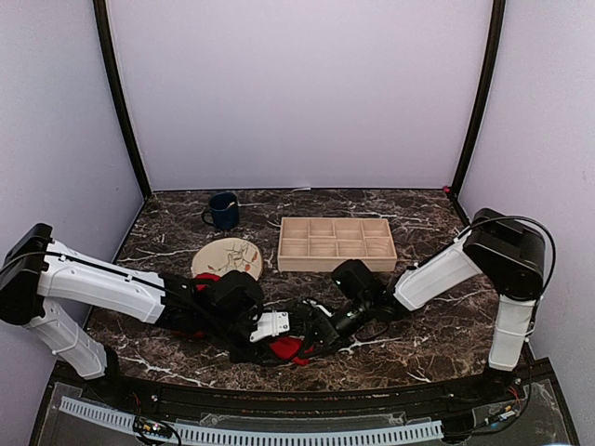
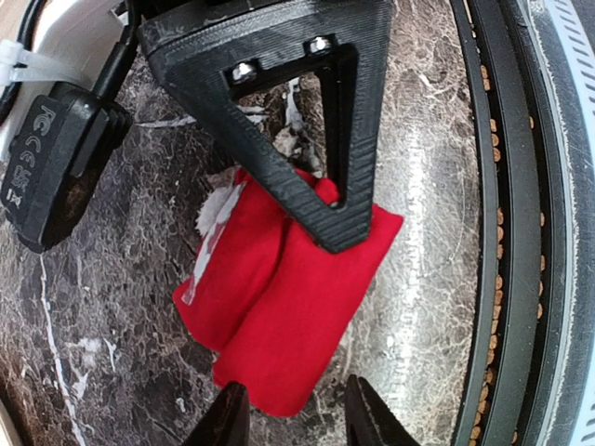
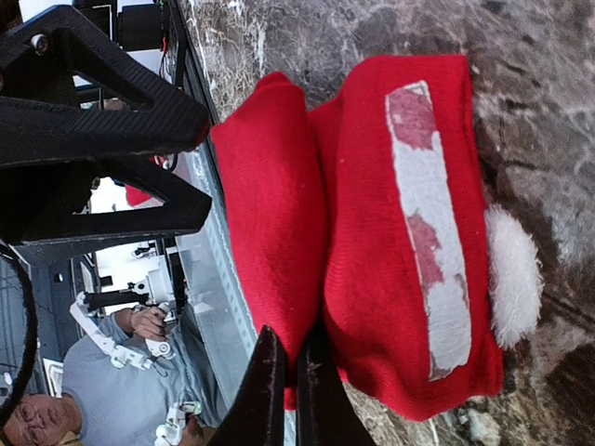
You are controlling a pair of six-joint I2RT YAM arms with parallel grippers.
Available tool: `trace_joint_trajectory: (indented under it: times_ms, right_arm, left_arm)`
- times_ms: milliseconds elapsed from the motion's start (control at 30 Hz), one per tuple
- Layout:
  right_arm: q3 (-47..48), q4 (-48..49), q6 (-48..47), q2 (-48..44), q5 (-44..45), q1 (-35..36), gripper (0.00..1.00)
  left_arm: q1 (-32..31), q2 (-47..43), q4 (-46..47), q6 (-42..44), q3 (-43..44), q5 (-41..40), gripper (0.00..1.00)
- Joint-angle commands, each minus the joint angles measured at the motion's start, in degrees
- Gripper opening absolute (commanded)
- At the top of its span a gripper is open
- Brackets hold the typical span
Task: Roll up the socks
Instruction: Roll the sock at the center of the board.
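Note:
A red sock with a white stripe and a white pom-pom lies folded on the marble table near its front edge. It also shows in the left wrist view and the right wrist view. My left gripper is open, its fingertips on either side of the sock's near end, just short of it. My right gripper is shut on a fold of the red sock at its edge. Both grippers meet over the sock in the top view. A second red piece shows beside the left arm.
A cream plate lies left of centre and a blue mug stands behind it. A wooden compartment tray sits at the back middle. The table's black front rim runs close to the sock.

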Motion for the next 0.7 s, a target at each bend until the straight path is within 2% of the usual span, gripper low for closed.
trace_joint_trajectory:
  times_ms: [0,167,433,667]
  right_arm:
    - [-1.7,4.8,3.4,0.9,-1.8,-0.3,0.00]
    - [-3.1,9.0,6.1,1.3,-2.8,-0.4,0.00]
    - [-3.8,9.9,6.4,1.5,-3.3,-0.3,0.00]
    - [-4.6,10.7,6.6,1.9,-3.8,-0.3,0.00]
  left_arm:
    - [-0.6,0.6,-1.0,1.9,2.0,-1.7,0.38]
    - [-1.7,1.7,-0.9,3.6,2.2,-1.5,0.38]
    - [-2.4,3.8,-0.8,6.5,2.8,0.9,0.38]
    - [-2.6,6.0,0.5,9.5,4.0,-1.6,0.38]
